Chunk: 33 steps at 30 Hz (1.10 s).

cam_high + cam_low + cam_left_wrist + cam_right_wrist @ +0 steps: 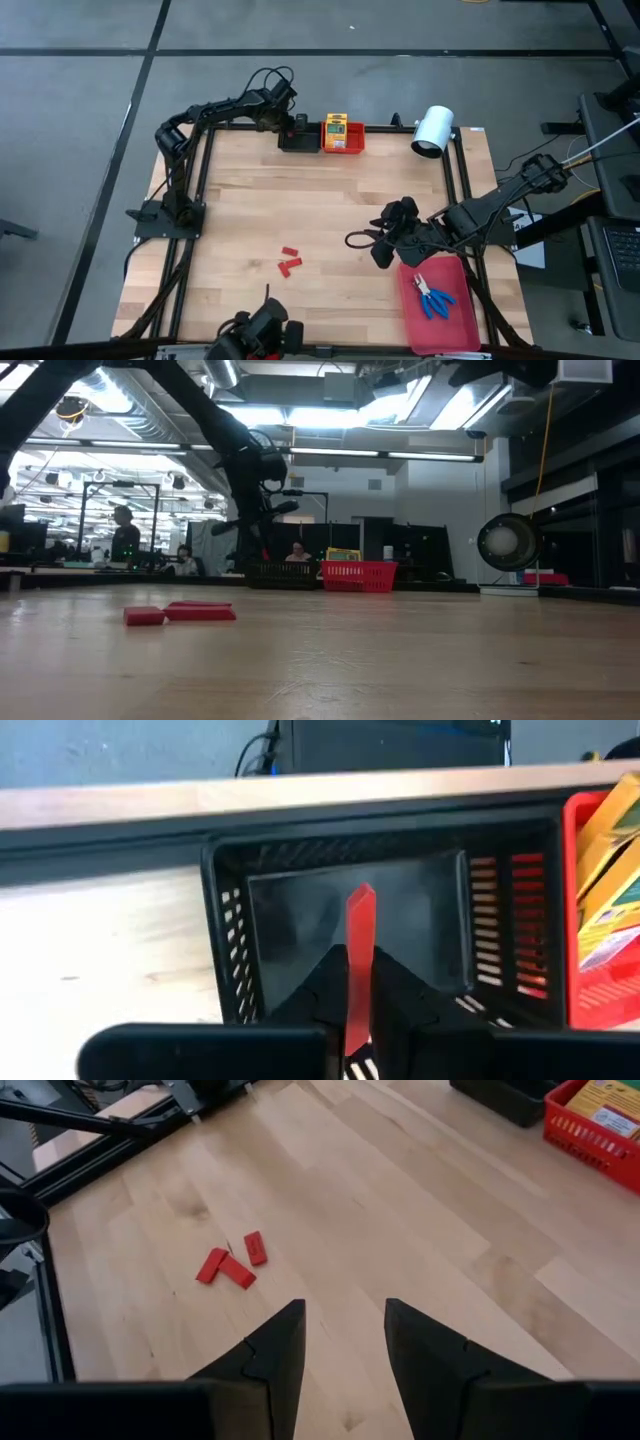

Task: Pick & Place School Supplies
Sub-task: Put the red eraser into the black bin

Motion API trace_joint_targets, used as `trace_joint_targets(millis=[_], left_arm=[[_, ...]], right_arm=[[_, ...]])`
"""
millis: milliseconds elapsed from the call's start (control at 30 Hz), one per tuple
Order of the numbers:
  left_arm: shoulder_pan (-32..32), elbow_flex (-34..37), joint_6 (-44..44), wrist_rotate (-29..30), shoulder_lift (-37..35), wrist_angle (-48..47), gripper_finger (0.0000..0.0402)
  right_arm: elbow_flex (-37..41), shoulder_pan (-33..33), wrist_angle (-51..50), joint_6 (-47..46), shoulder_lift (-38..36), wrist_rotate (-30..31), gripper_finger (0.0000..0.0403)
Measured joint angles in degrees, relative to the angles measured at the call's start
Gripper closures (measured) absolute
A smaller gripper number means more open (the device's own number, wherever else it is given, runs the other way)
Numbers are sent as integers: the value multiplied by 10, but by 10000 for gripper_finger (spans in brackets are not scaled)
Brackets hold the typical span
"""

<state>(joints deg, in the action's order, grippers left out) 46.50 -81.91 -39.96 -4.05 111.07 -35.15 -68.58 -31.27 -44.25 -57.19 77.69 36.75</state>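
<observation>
Over the black bin (350, 920) at the worktop's far edge, the left pincer (352, 1010) grips a red piece (358, 960) upright. Best to release only once it is well inside the walls. The right pincer (345, 1342) hangs partly open above bare wood, the remaining red pieces (232, 1262) lying near.

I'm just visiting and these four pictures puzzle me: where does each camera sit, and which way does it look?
High view: above the table, looking straight down; both arms show.
Low view: at tabletop height, looking across to the red bin; one arm hangs in.
Left wrist view: on the left arm, facing the black bin; the left gripper pinches a red piece.
Right wrist view: on the right arm, facing the table; the right gripper is open.
Shared: the high and right wrist views both show three red pieces.
</observation>
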Motion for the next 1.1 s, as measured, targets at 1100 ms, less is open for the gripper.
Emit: trace_joint_targets(millis=[1100], left_arm=[[-16, 0, 33, 18, 0, 16, 228]], right_arm=[[0, -9, -4, -9, 0, 14, 262]])
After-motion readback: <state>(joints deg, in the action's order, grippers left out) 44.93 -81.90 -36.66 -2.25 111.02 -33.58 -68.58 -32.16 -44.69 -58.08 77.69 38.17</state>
